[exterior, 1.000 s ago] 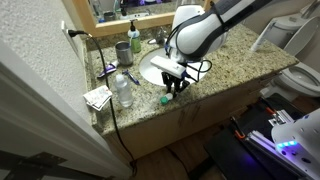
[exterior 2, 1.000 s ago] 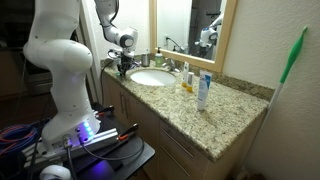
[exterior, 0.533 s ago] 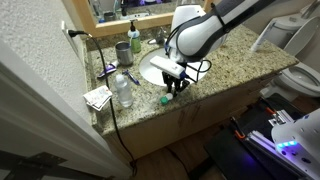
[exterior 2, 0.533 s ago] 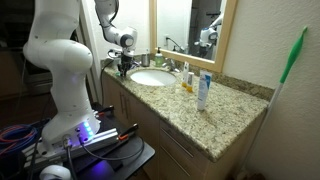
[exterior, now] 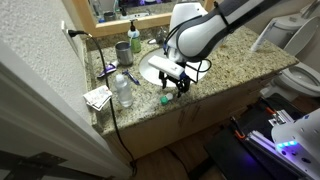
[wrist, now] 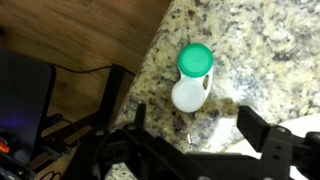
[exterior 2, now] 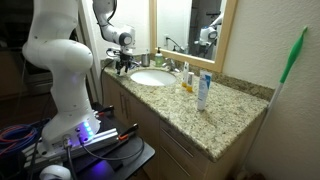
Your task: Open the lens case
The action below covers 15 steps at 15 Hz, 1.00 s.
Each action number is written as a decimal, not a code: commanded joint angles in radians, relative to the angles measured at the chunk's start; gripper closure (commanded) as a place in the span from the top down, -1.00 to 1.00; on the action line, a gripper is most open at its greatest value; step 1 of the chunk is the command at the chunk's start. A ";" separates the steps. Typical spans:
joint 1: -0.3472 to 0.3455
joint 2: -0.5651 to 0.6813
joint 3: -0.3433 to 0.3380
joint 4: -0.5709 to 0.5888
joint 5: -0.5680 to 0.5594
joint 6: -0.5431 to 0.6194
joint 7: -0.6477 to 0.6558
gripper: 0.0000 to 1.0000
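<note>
Your gripper hangs at lower frame, jaws released and wide; the lens case lies at centre on the granite counter, ungrasped, green cap uppermost

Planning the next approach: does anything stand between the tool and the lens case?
Nothing visible does. In the wrist view the lens case lies alone on the bare granite counter, just ahead of the open tool.
</note>
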 commanded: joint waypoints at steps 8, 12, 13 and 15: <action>0.016 -0.007 -0.001 -0.015 -0.013 0.001 0.002 0.49; 0.020 -0.021 -0.002 -0.021 -0.017 0.004 0.008 -0.03; 0.020 -0.024 -0.002 -0.021 -0.018 0.002 0.009 -0.20; 0.020 -0.026 -0.003 -0.022 -0.020 0.003 0.010 -0.45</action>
